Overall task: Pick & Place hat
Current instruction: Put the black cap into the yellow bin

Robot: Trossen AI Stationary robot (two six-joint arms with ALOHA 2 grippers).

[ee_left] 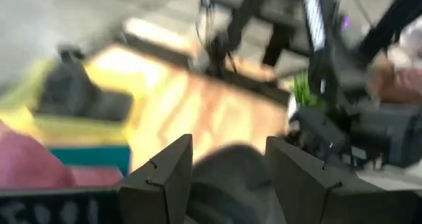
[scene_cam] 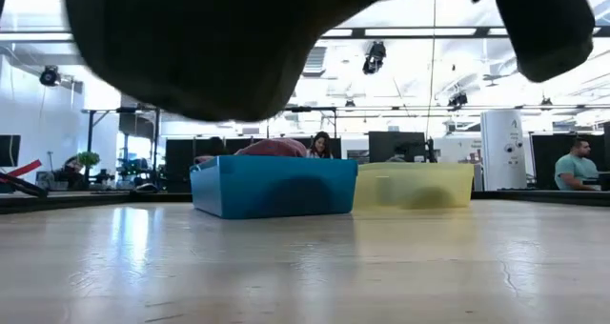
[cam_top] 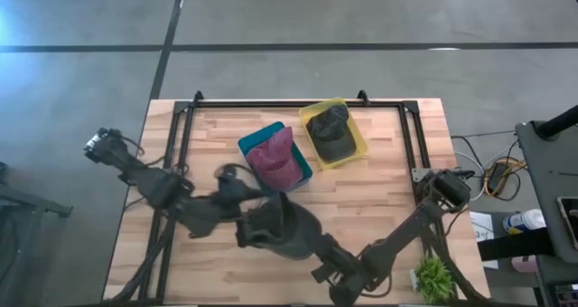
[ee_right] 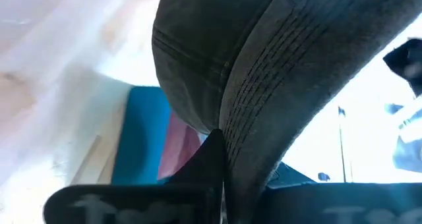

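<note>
Above the near half of the table (cam_top: 379, 194), right gripper (ee_right: 221, 161) pinched narrow on the brim of a dark hat (cam_top: 289, 227), held up off the wood; left gripper (ee_left: 227, 165) partly open just beside the crown, gripping nothing. Best carried level toward the blue bin (cam_top: 256, 143) and yellow bin (cam_top: 359, 137), each already holding a hat, and released low, probably without the brim snagging a rim.

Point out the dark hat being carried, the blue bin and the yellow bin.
dark hat (cam_top: 287, 230): high view, on its crown, near the table's front.
blue bin (scene_cam: 272, 192): low view, on its front wall.
yellow bin (cam_top: 359, 141): high view, on its right rim.
</note>
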